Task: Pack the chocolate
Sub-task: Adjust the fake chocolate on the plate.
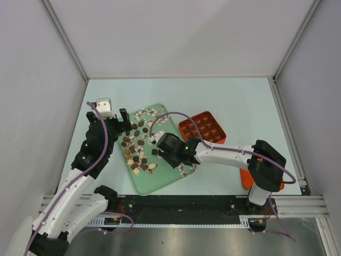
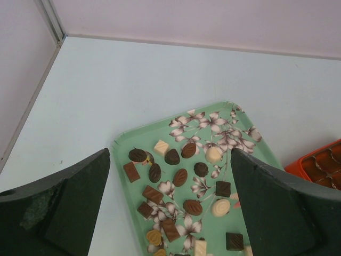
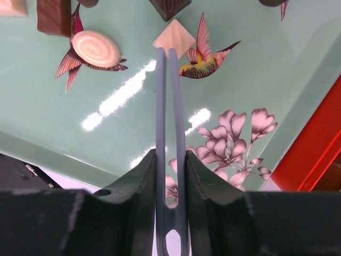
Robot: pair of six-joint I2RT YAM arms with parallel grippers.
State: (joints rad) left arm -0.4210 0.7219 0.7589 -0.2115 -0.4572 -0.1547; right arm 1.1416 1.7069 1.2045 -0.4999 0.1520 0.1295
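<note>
On glossy tray, round, square chocolate

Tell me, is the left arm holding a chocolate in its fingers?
No, the left fingers stand wide apart with nothing between them; the chocolates lie on the tray.

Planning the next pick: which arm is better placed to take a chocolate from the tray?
Right. The right tool grips tweezers with tips at a cream square chocolate on the tray; the left tool hangs open, empty, at the tray's edge.

Dense chocolate across tray, box alongside
</note>
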